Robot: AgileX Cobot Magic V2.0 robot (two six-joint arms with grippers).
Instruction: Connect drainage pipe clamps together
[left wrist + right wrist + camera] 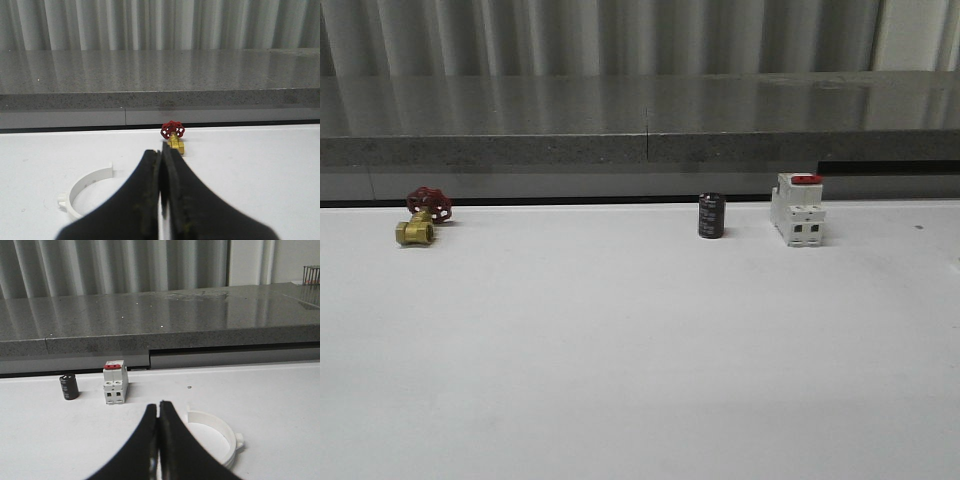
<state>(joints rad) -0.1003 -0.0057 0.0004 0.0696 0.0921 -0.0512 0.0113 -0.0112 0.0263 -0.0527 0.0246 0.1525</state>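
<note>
1. Look nearest first: your left gripper [161, 172] has its black fingers pressed together with nothing between them, well above the white table [640, 350].
2. Your right gripper [158, 412] is the same: fingers closed tip to tip, holding nothing.
3. In the left wrist view, one white drainage pipe clamp half [82, 192] lies flat on the table just beside the left gripper, partly hidden behind it.
4. In the right wrist view, the other clamp half [220, 435] lies flat just beside the right gripper, its arc partly hidden behind the fingers.
5. Farther back on the left, you see the brass valve [417, 230] with its red handwheel [430, 203].
6. A little right of centre stands a small black cylinder [711, 216], and just right of it the white switch block [797, 210] with a red top.
7. Behind everything runs a grey stone ledge [640, 115].
</note>
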